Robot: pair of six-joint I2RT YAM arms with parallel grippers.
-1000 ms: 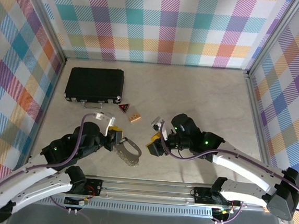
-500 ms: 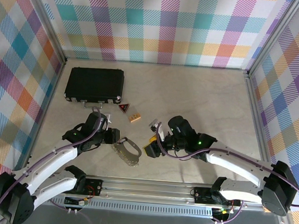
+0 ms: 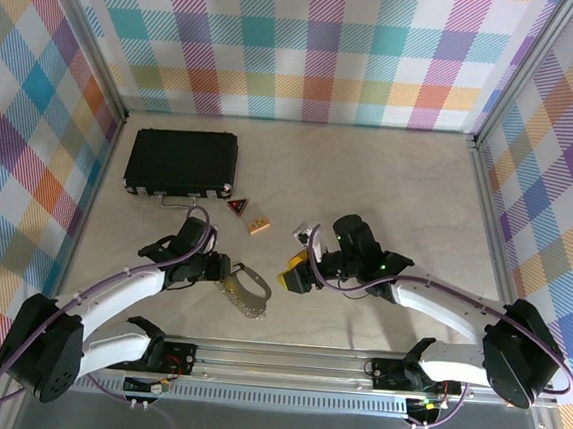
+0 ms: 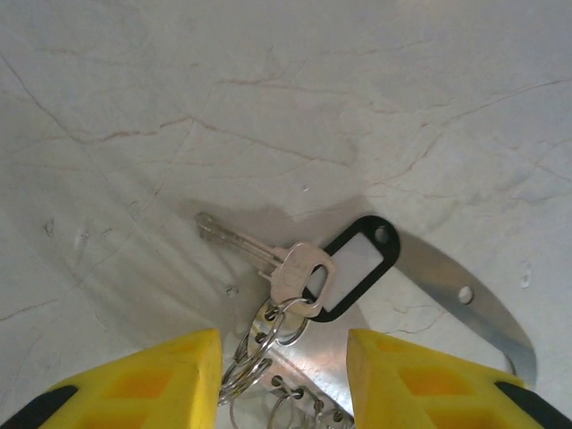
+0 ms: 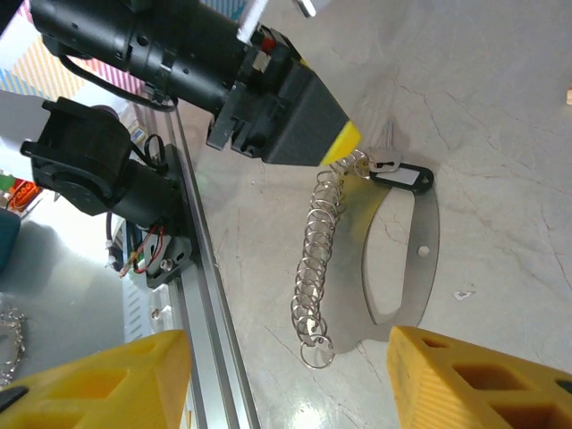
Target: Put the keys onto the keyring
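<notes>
The left wrist view has the left gripper (image 4: 281, 344) at the bottom edge, its yellow fingers (image 4: 161, 375) apart and clamped on nothing. The keys (image 4: 299, 268) lie flat on the table (image 4: 268, 89) in the lower middle of the frame, just above that gap. One key points up-left, and its head overlaps the lower-left end of the keyring (image 4: 356, 264) — a black oval with a pale centre. The keyring lies across a curved steel plate (image 4: 465, 299) that runs to the lower right. A cluster of wire rings (image 4: 259, 349) sits between the fingertips, close to the left-hand one. Whether it touches, I cannot tell.

In the right wrist view the right gripper (image 5: 286, 340) has its fingers spread wide at the bottom corners, holding nothing. The string of rings runs down the middle of the frame and ends just above the gap.

The keys look light, thin and stiff, and probably slippery on this hard top. A push from the side would likely skate them away, and the loose rings would trail and swing. The key's broad head seems the best hold — pinched across its edges, clear of the rings. The keyring looks tiny and light, so it is likely best held by its long sides, with the holed end left free.
</notes>
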